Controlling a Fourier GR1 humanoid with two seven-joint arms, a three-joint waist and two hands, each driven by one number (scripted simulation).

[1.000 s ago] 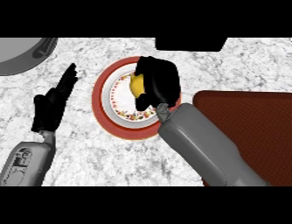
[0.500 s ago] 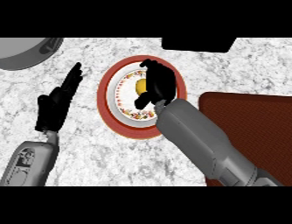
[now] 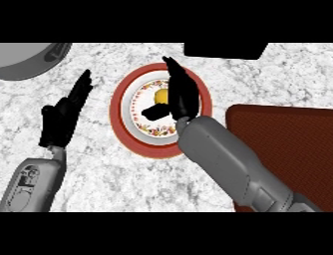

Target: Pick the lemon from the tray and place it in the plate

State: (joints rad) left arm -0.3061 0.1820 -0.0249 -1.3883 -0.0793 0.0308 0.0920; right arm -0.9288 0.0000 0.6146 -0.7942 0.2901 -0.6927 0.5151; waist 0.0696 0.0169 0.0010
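1. Since the earlier frames, the right hand (image 3: 180, 94) has been opened out: its fingers are now stretched nearly straight over the plate (image 3: 122, 107), thumb splayed toward the plate's middle, and nothing is gripped.
2. Uncovered by that opening, the lemon (image 3: 160, 95) is seen lying in the plate's pale centre, just beside the palm, partly hidden by the thumb. Whether the thumb touches it cannot be told.
3. Judged from this, the placing is done or nearly so; only the withdrawal of the arm appears to be left.
4. Nearest the counter's front edge, the grey forearms are seen coming in at left and centre-right.
5. At the front right corner, the dark red tray (image 3: 294, 144) is noted, its visible part holding nothing.
6. Left of the plate, the left hand (image 3: 65, 114) is held open and idle, fingers straight, holding nothing.
7. At the far left corner, a grey pan (image 3: 18, 60) is partly in view; its contents cannot be made out.
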